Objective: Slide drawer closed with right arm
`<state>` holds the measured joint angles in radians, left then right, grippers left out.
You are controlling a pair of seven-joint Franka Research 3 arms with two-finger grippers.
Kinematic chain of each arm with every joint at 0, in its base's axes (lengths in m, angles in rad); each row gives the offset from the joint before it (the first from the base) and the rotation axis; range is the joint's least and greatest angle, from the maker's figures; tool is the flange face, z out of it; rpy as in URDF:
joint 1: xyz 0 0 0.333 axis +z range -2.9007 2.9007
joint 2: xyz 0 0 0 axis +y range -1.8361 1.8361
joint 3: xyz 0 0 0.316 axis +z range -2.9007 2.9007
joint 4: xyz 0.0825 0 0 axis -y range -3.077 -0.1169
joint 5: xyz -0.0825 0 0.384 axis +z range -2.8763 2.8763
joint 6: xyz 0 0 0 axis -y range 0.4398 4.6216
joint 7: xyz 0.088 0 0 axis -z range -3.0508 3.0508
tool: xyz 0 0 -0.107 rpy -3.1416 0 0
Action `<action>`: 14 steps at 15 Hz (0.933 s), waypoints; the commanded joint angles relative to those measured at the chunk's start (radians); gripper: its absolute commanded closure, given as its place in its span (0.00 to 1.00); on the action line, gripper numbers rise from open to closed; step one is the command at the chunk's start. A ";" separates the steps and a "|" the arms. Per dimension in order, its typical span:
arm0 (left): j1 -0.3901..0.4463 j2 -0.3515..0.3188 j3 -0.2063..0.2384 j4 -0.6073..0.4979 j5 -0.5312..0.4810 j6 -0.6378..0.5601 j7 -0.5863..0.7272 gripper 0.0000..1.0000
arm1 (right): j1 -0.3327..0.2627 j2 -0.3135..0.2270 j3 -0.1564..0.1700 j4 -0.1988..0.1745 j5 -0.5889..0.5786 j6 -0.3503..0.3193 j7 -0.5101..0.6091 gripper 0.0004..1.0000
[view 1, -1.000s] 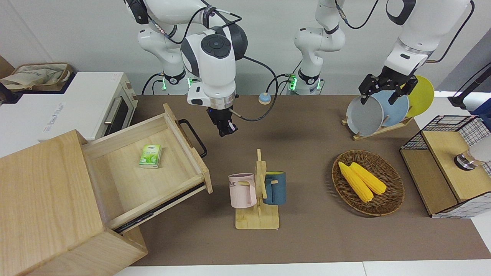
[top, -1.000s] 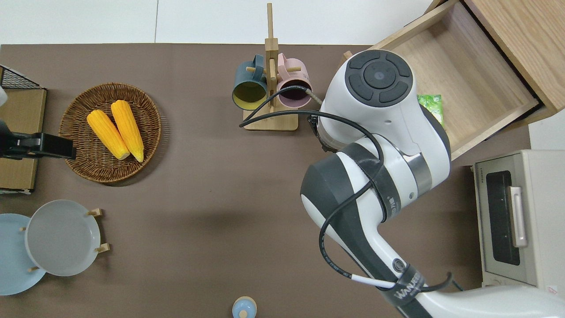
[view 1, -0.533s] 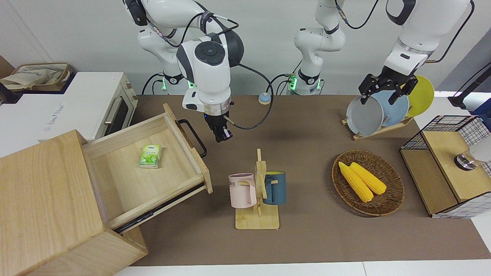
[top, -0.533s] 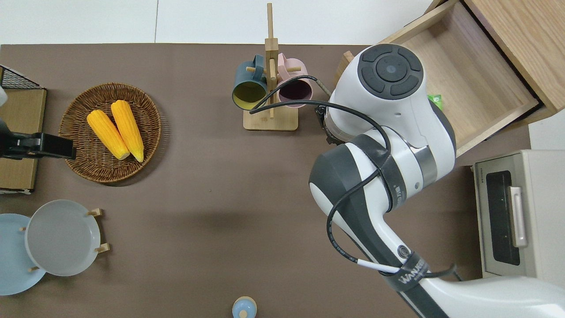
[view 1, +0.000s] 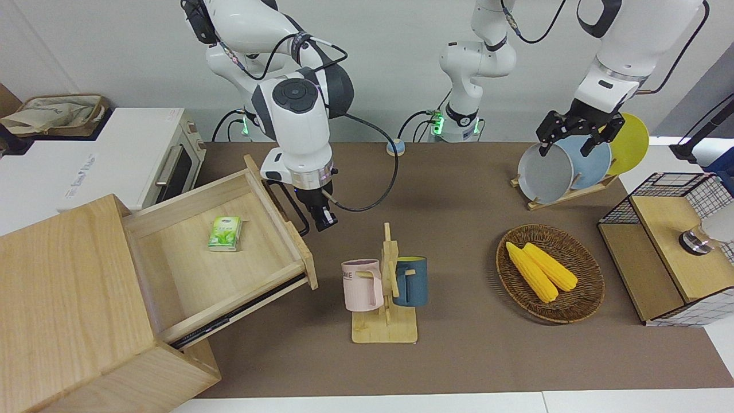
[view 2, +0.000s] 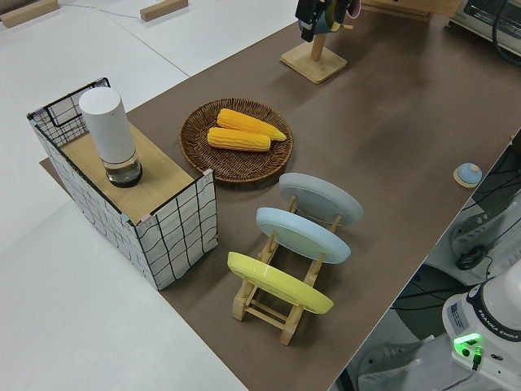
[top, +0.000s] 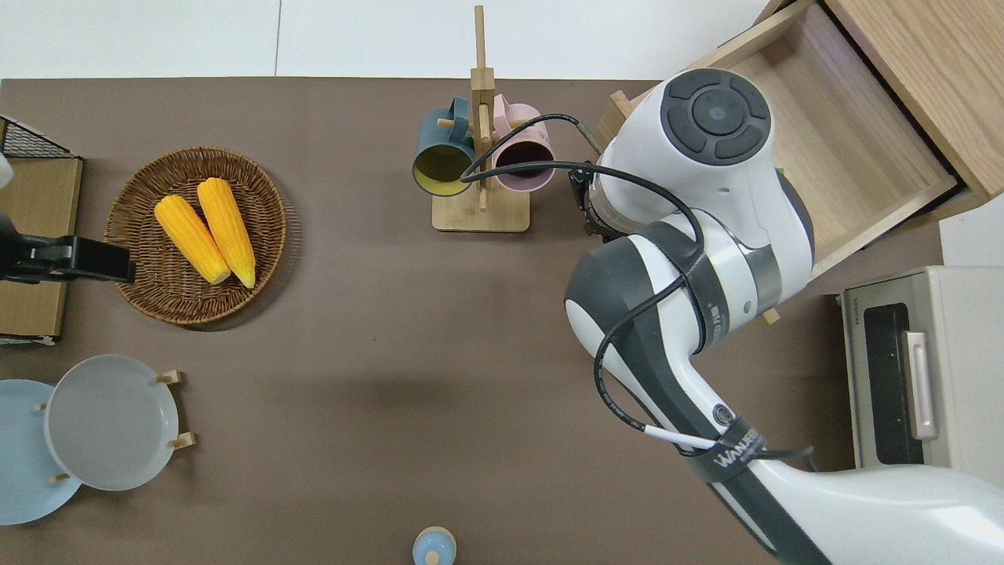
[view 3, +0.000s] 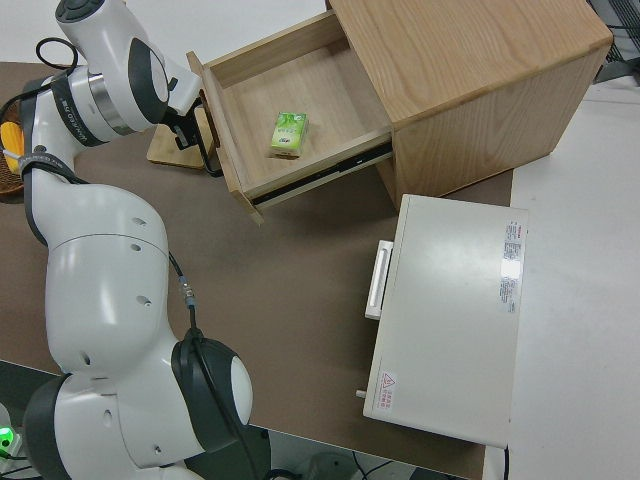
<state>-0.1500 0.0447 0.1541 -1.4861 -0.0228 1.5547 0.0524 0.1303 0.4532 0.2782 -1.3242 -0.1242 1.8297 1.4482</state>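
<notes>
Right gripper [view 1: 323,219] hangs just beside the black handle [view 1: 293,207] on the drawer [view 1: 229,261] front; fingers look close together, nothing between them. Drawer pulled well out of the cabinet [view 1: 74,321] at the right arm's end of the table [view 1: 459,355]. Green packet [view 1: 225,233] lies inside. Mug rack [view 1: 385,292] stands near the drawer front, toward the left arm's end. Left arm parked.
</notes>
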 commanded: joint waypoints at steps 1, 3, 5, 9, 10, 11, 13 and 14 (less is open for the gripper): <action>-0.017 0.012 0.016 0.020 0.014 0.001 0.006 0.00 | -0.024 0.009 0.013 0.010 -0.018 0.019 -0.038 1.00; -0.017 0.012 0.016 0.020 0.014 0.001 0.006 0.00 | -0.041 0.009 0.013 0.011 -0.018 0.035 -0.045 1.00; -0.017 0.012 0.016 0.020 0.014 0.001 0.006 0.00 | -0.054 0.009 0.013 0.011 -0.018 0.062 -0.054 1.00; -0.017 0.012 0.016 0.020 0.014 0.001 0.006 0.00 | -0.081 0.018 0.013 0.011 -0.020 0.097 -0.115 1.00; -0.017 0.012 0.016 0.020 0.014 0.001 0.006 0.00 | -0.089 0.019 0.013 0.010 -0.020 0.103 -0.130 1.00; -0.017 0.012 0.016 0.020 0.015 0.001 0.006 0.00 | -0.098 0.022 0.013 0.010 -0.018 0.105 -0.144 1.00; -0.017 0.012 0.016 0.020 0.015 0.001 0.006 0.00 | -0.118 0.024 0.013 0.010 -0.018 0.105 -0.178 1.00; -0.017 0.012 0.016 0.020 0.014 0.001 0.006 0.00 | -0.130 0.024 0.013 0.010 -0.018 0.105 -0.193 1.00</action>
<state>-0.1500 0.0447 0.1541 -1.4861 -0.0228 1.5547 0.0524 0.0442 0.4593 0.2779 -1.3227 -0.1247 1.9093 1.3176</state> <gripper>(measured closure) 0.000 0.991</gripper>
